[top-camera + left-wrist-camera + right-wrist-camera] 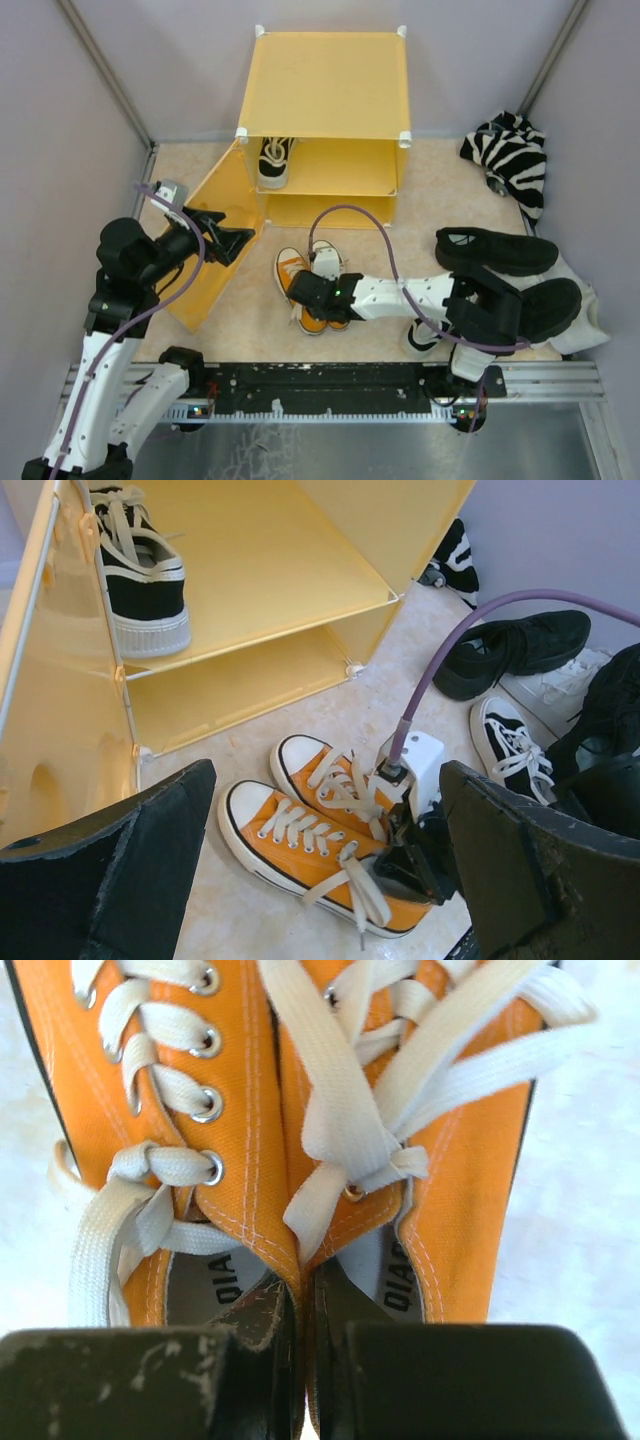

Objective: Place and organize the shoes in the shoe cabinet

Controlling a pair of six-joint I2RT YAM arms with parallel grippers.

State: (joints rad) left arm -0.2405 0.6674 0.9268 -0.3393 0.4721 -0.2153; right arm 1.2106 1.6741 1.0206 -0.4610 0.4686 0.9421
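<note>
The orange shoes [250,1090] look matt canvas, their laces [345,1130] woven cotton perhaps, the shoe cabinet [325,85] smooth plastic.

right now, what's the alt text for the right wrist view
The right gripper is shut on the touching inner collars of two orange sneakers side by side. Their white laces fill the upper frame, over a pale floor.

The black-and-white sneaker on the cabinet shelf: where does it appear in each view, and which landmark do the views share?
Top external: the black-and-white sneaker is in the upper middle, at the left end of the cabinet shelf.
Left wrist: top left, on that shelf.
Right wrist: not in it.
Shared landmark: the orange pair, seen in all three views.
</note>
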